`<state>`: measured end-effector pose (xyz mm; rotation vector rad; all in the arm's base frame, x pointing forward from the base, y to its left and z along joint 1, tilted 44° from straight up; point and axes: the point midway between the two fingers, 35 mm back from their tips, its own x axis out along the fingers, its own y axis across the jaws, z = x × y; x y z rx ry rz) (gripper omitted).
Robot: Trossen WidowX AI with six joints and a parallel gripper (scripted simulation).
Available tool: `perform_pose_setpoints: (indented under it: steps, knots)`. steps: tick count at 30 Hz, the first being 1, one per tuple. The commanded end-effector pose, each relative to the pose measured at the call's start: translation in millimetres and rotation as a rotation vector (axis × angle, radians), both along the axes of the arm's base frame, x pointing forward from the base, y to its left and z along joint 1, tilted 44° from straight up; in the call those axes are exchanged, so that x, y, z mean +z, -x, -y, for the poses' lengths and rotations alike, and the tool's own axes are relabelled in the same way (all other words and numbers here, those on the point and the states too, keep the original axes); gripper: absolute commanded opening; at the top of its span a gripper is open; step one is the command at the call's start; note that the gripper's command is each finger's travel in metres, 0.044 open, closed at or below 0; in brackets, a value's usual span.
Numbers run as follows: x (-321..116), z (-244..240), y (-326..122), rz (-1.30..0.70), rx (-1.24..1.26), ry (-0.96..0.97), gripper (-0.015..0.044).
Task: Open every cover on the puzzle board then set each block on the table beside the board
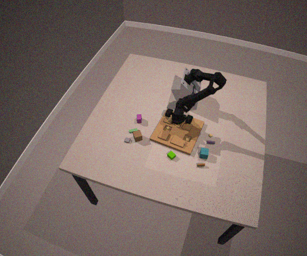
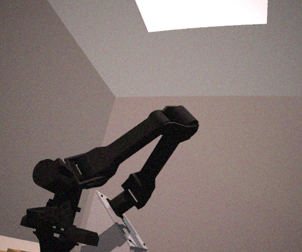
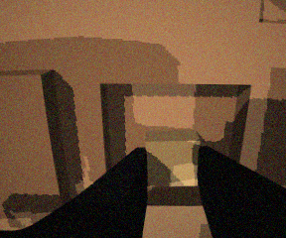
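The wooden puzzle board (image 1: 196, 137) lies on the table. My gripper (image 3: 171, 157) reaches down into an open square well at its back half, shut on a pale yellow block (image 3: 172, 158), which is still inside the well walls. In the top view the hand hides the fingertips. A raised wooden cover (image 3: 14, 144) stands left of this well in the wrist view. Two more covers, a left one (image 1: 163, 135) and a right one (image 1: 177, 141), show toward the board's front. A left well (image 1: 167, 127) and a right well (image 1: 187, 138) are uncovered, with pale yellow showing in them.
Left of the board are a magenta block (image 1: 139, 118), a green bar (image 1: 132, 130), a brown cube (image 1: 137, 135) and a grey piece (image 1: 127, 140). A bright green block (image 1: 171, 154) lies in front. A teal cube (image 1: 204, 153), purple bar (image 1: 210, 142), orange bar (image 1: 200, 164) and small yellow piece (image 1: 210, 135) lie right.
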<state>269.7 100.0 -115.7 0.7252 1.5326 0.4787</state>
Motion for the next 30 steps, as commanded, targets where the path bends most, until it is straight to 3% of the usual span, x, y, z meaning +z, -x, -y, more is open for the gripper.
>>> perform_pose_setpoints:
  steps: [1,30]
  knots:
    - [2.1,2.2,-0.3,0.001,0.001,0.0,0.008]
    - [28.5,28.9,0.1,-0.001,-0.002,-0.002,0.008]
